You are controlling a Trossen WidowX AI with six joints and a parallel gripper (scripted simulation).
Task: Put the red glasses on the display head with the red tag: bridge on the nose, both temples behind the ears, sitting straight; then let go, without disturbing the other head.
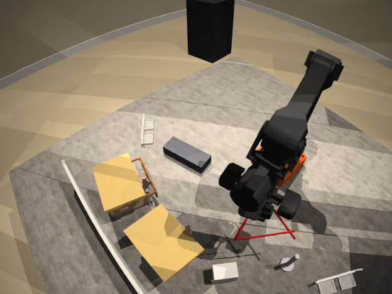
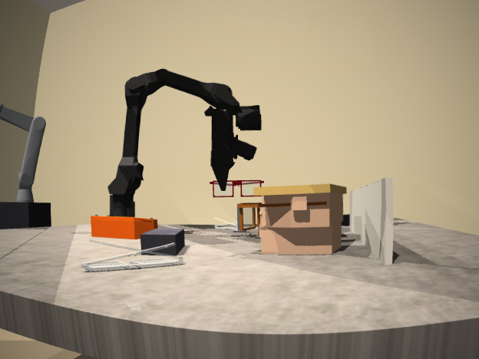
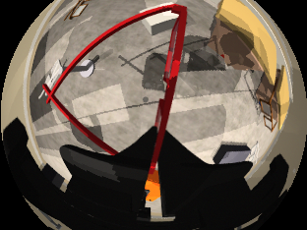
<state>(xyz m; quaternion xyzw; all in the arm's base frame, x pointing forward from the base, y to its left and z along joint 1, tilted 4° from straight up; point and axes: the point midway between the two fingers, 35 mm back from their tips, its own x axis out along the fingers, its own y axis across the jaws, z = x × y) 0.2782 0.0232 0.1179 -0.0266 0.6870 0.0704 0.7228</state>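
My gripper (image 2: 222, 188) (image 3: 156, 131) is shut on the red glasses (image 1: 266, 235) (image 2: 236, 182) (image 3: 174, 71) by the top of the front frame toward one end. The glasses hang above the table with both temples spread, lenses downward in the exterior view. One display head (image 1: 164, 243) (image 3: 243, 53) wears no glasses; a small red mark (image 3: 222, 56) shows by it in the wrist view. It is hidden in the exterior view. The other head (image 1: 117, 183) (image 2: 302, 241) wears brown-orange glasses (image 1: 148, 177). The red glasses are clear of both heads.
A dark box (image 1: 186, 153) (image 2: 162, 242) (image 3: 233, 154) lies near white glasses (image 1: 143, 129). A white block (image 1: 224, 272) and a round stand with a peg (image 1: 287, 265) stand near the bare head. More white glasses lie beyond. A pale panel (image 1: 102, 226) (image 2: 388, 220) stands behind the heads.
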